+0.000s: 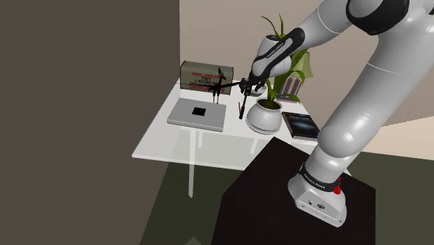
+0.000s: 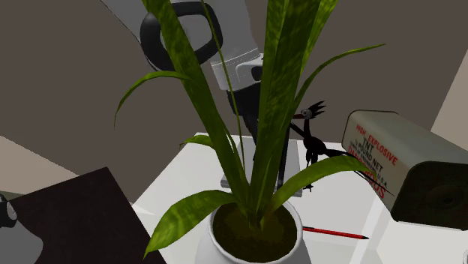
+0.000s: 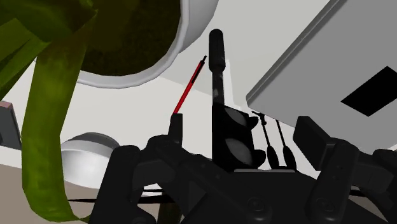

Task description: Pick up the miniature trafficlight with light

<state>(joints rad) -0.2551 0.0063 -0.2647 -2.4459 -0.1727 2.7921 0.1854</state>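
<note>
Traffic light (image 3: 224, 118) between pot (image 1: 264, 120) and laptop (image 1: 198, 115)

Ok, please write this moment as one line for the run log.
phase: pre-grasp | jaws: open astride miniature traffic light | held: no | nearby: potted plant, red pencil

1. On the table (image 1: 156, 143), the laptop (image 1: 197, 113) lies at the shoulder view's left of the plant pot (image 1: 264, 118)
2. Traffic light (image 1: 241, 110) and pen (image 2: 334, 231) are between them
3. The box (image 1: 198, 73) stands behind the laptop
</note>
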